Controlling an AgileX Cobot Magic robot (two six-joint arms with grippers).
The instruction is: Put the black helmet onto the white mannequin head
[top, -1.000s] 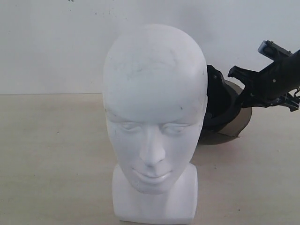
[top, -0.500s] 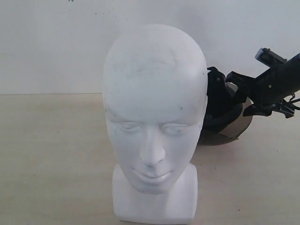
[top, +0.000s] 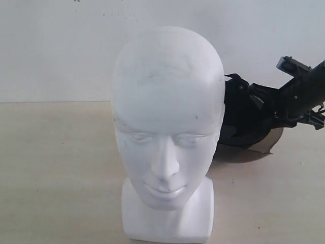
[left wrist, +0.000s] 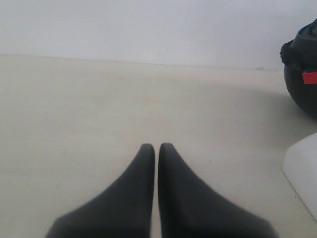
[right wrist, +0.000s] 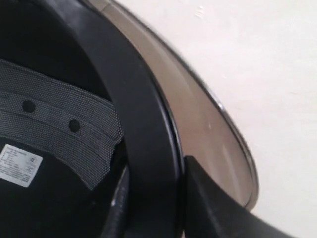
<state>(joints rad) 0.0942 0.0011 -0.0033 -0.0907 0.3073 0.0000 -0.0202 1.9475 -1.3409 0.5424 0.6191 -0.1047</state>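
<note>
My right claw point(right wrist: 159, 210) pinches the rim of the matte black rounded helmet point(top: 244, 121) with curved smoky-brown visor point(right wrist: 213, 129) and grey mesh lining point(right wrist: 59, 119); my left claw point(left wrist: 156, 148) is closed, empty.

White mannequin head point(top: 167, 127) upright, black helmet point(top: 244, 118) behind

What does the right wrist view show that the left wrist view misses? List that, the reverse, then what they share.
Right wrist only: the matte black rounded helmet's grey mesh lining, white label and smoky tinted visor, the right gripper on its rim. Left wrist only: the shut left gripper, a corner of the white foam mannequin head's base, the helmet's red buckle, the white wall. Both: the helmet and the pale table.
</note>
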